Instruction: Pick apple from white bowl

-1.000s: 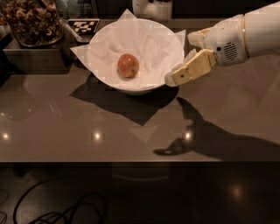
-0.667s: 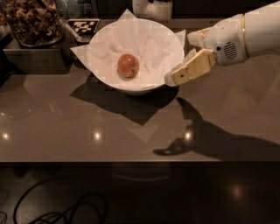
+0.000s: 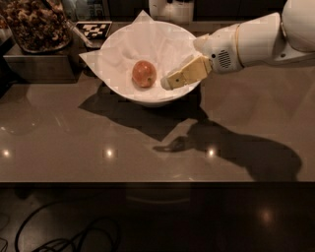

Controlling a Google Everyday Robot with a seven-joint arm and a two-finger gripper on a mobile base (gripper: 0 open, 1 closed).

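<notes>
The small red-orange apple (image 3: pixel 144 74) lies a little left of centre in the large white bowl (image 3: pixel 153 101), on the white paper sheet (image 3: pixel 88 59) whose corners stick out past the rim. The bowl stands at the back middle of the brown counter. My gripper (image 3: pixel 170 81) reaches in from the right on the white arm (image 3: pixel 251 42). Its tan tip is over the bowl's right inner side, just right of the apple and close to it, not touching it. It holds nothing that I can see.
A clear container of brown nuts (image 3: pixel 34 24) stands on a dark box (image 3: pixel 39 66) at the back left. A black-and-white marker tag (image 3: pixel 93 29) lies beside it. A white object (image 3: pixel 170 10) stands behind the bowl. The counter's front edge (image 3: pixel 157 182) is near; cables (image 3: pixel 64 236) lie below.
My gripper has moved left from the bowl's right rim into the bowl, closer to the apple. The apple and bowl have not moved.
</notes>
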